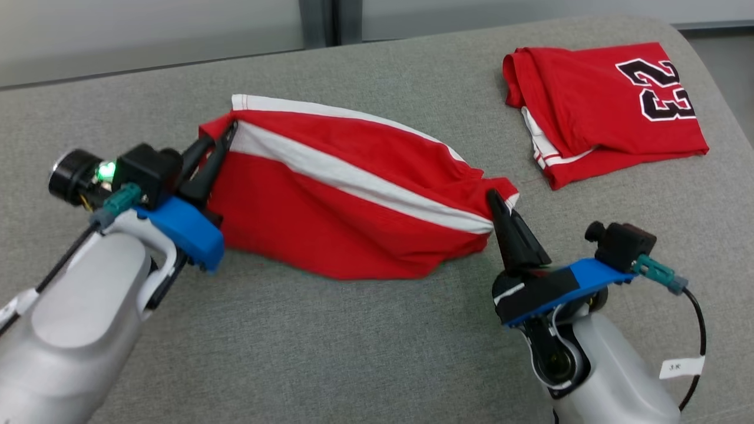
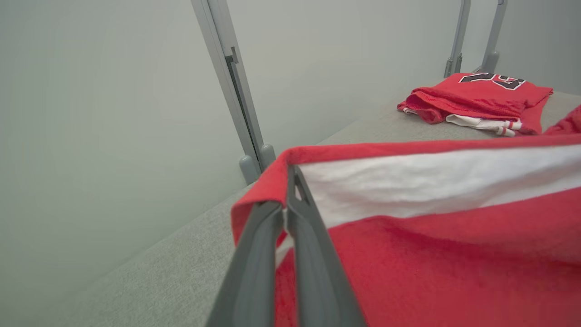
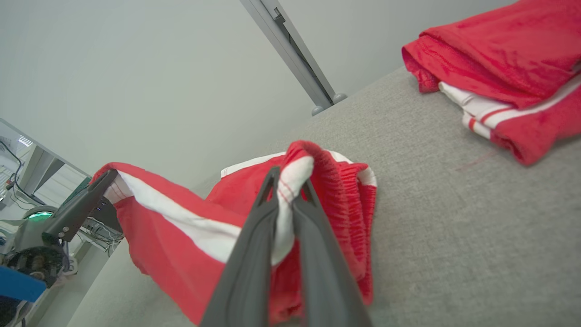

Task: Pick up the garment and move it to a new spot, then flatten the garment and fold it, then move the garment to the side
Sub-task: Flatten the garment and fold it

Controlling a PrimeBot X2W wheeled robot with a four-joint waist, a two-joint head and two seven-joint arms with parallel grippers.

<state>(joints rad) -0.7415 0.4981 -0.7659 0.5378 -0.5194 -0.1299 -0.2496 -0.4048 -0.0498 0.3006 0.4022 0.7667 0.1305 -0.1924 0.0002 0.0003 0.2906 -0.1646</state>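
Above the grey worktop (image 1: pixel 353 353), your left jaws and right jaws each clamp one end of the red garment (image 1: pixel 353 200), holding it stretched, likely for flattening.

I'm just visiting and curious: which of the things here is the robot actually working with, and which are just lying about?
In the job: striped red garment, held between the left end effector and right end effector, both shut on it.
Lying about: folded red jersey numbered 23, on the grey table.
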